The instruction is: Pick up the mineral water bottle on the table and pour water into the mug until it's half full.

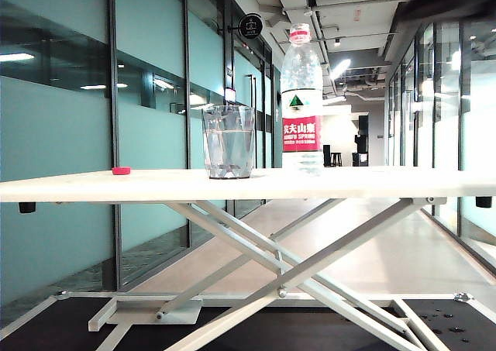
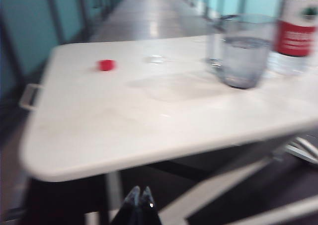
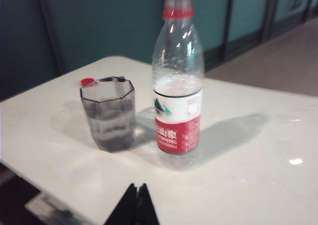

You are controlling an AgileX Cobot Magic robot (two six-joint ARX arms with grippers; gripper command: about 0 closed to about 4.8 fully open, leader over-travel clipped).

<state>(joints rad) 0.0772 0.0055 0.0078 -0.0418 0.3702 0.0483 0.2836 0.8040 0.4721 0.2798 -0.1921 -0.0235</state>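
Bottle (image 3: 177, 86) and mug (image 3: 109, 114) stand just beside each other on the white worktop (image 3: 248, 150), apart from both hands. The right hand (image 3: 135, 205) is closed, its dark fingertips pressed together and holding nothing, raised off the near edge of the worktop with the bottle and mug straight ahead of it. The left hand (image 2: 139, 205) is likewise closed and empty, its tips meeting off a rounded corner of the worktop, well apart from everything on it.

The bottle is upright with its red cap on. Clear water fills it to about the top of its label, the upper part being empty plastic. The label is white above, with a green triangle, and red below, with white Chinese characters and the letters "SPRING". The mug is a grey-tinted faceted tumbler without a handle, upright, with water (image 1: 228, 146) reaching a little above half its height.

A small red cap (image 1: 121, 170) lies alone on the worktop, well away from the mug toward the end opposite the bottle. In the left wrist view a faint wet ring (image 2: 155, 59) shows between that cap and the mug. The worktop rests on white crossed legs (image 1: 287, 266).
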